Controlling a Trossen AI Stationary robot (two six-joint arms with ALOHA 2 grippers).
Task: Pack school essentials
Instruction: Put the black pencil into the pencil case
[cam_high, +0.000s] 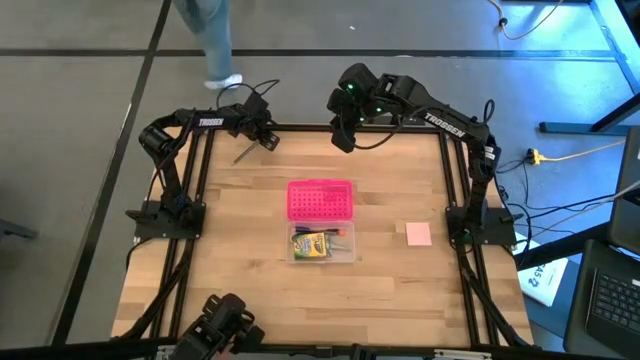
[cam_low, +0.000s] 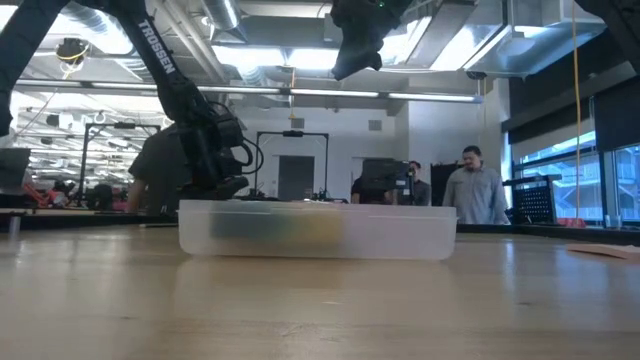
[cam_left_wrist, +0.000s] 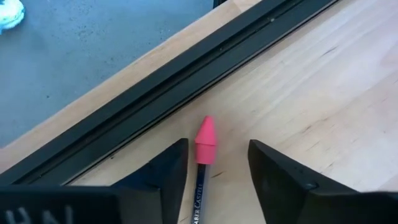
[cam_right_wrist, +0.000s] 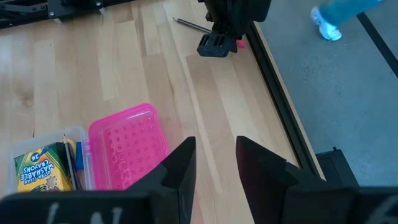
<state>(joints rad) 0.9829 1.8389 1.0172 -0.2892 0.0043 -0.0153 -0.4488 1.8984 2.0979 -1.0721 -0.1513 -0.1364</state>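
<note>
Light is bright and even, from ceiling strips (cam_low: 300, 92) in the room behind. The table (cam_high: 250, 280) shows only soft shadows and no glare. In the low view the near box (cam_low: 318, 232) is blurred, and windows (cam_low: 610, 170) glow blue.

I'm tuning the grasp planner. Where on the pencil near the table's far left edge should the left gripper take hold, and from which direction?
Grip the pencil on its dark shaft just behind the pink eraser cap, coming straight down. It lies flat on the table, and the open left gripper already straddles it, one finger on each side.
</note>
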